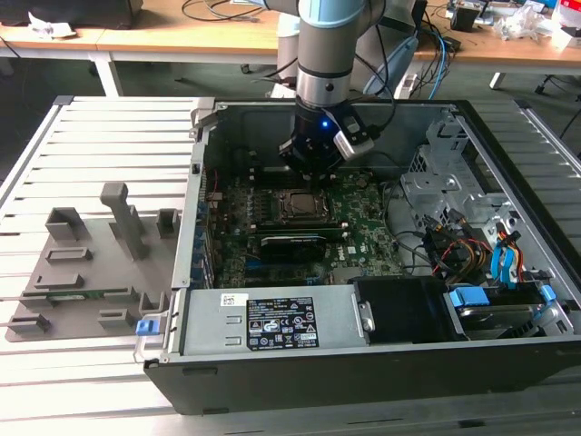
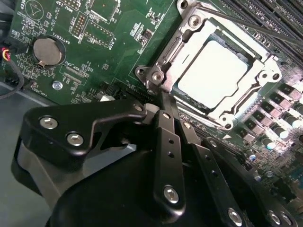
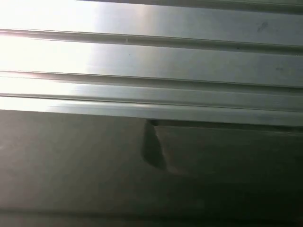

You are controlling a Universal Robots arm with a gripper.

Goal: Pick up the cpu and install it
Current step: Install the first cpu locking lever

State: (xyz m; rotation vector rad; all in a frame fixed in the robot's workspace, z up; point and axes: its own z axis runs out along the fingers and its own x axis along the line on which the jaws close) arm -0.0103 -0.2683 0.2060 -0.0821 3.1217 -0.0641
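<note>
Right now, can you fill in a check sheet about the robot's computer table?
Surface: slatted metal table carrying an open computer case.
Job's things: cpu sits in the socket on the green motherboard.
Clutter: grey plastic holder tray at the exterior view's left.
Grippers: gripper hangs inside the case, above the socket; fingers closed.
Cables: coloured wire bundle inside the case.
Surroundings: wooden desks behind, with cords.

The arm (image 1: 324,45) hangs straight down, wrist vertical. Its black gripper (image 2: 158,97) has its fingers (image 2: 166,142) drawn together, tips meeting, with nothing held between the jaws.
</note>
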